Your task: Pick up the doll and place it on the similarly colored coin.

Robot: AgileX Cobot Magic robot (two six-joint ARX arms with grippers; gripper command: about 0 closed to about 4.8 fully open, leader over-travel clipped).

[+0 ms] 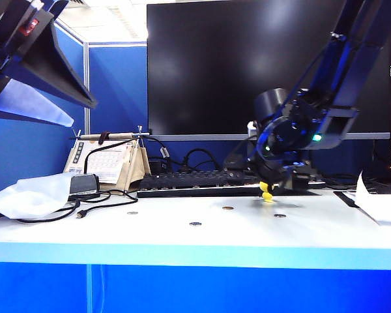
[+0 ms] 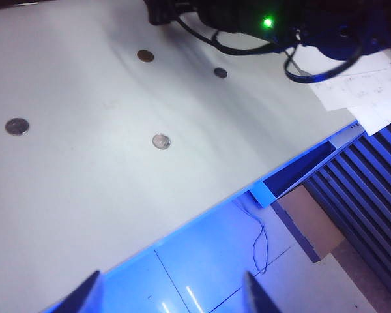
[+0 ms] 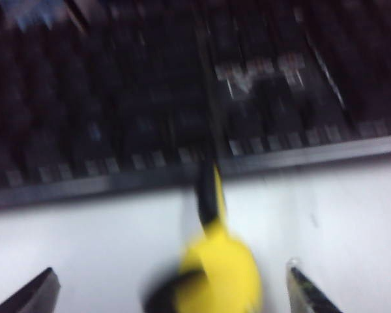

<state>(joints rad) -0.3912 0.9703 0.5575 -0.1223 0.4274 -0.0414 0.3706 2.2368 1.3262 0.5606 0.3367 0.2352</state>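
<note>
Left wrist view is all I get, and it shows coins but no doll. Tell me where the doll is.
Observer: The doll sits on the table just in front of the keyboard, to the right of the golden-brown coin in the exterior view.
Operator: Report the right end effector.
Observer: The right end effector is down at the doll, jaws open with a fingertip on each side. Blur hides any contact.
Operator: Place my left end effector.
Observer: The left end effector is open and empty, held high at the exterior view's upper left.
</note>
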